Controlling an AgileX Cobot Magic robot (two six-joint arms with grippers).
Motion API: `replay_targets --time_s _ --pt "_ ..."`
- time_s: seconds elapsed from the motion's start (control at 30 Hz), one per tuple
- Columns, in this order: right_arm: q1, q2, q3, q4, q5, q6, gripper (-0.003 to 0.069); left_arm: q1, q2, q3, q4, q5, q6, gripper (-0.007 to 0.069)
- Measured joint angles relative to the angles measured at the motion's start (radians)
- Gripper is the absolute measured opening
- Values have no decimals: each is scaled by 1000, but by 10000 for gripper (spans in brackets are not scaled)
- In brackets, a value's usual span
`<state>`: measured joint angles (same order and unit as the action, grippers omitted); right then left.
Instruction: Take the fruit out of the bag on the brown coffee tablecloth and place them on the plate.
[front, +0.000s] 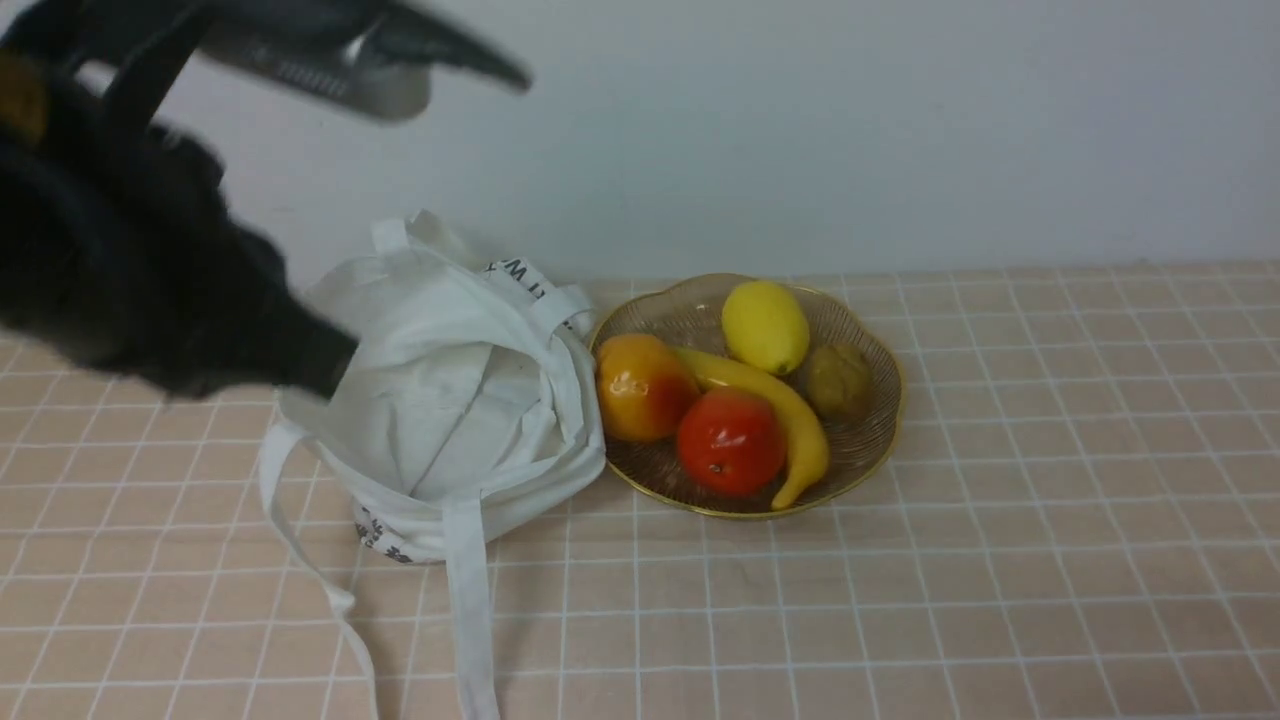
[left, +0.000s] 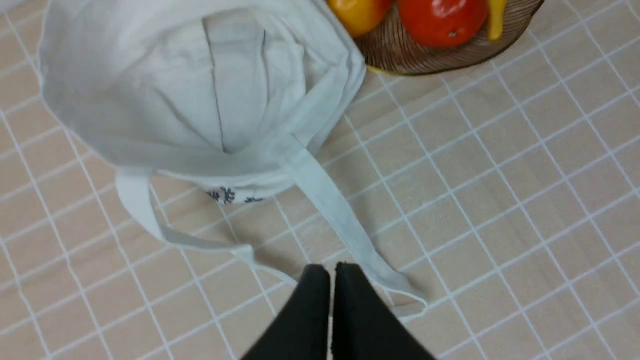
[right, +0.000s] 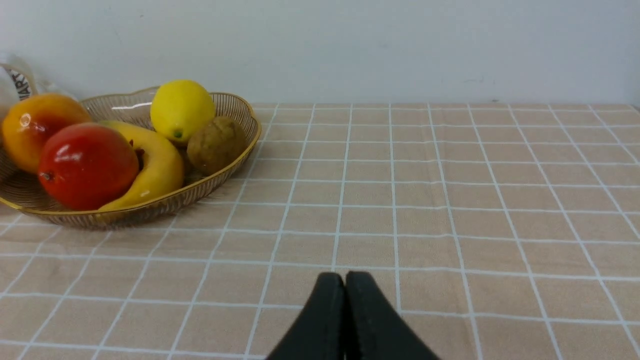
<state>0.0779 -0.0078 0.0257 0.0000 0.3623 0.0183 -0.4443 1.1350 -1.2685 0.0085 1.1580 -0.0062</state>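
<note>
Now the lemon (front: 766, 327) rests in the plate (front: 870, 445), right of the bag (front: 465, 400). Both the left gripper (left: 332, 272) and right gripper (right: 345, 280) are clenched on nothing.

bag (front: 450, 420), left of center in front view: black lettering, upside down, reads partly "W" | bag, far upper left in right wrist view: sideways black lettering, partly hidden, ends "ART" | arm (front: 150, 220), upper left in front view: pale lettering, too blurred to read

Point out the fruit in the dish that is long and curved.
It's the banana, bent between the red fruit and the lemon; every other fruit in the dish is round or oval.
</note>
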Motion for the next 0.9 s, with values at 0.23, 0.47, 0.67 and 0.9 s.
replay_targets --time_s 0.23,0.47,0.67,0.9 --pt "0 0 0 0 0 0 -14 0 -405 530 -25 -381 -64 -8" --pt "0 0 0 0 0 0 -14 0 -735 839 -25 -558 -68 -8" --pt "0 0 0 0 0 0 -14 0 -840 890 -25 -555 -69 -8" --pt "0 0 0 0 0 0 -14 0 -846 890 -25 -529 -69 -8"
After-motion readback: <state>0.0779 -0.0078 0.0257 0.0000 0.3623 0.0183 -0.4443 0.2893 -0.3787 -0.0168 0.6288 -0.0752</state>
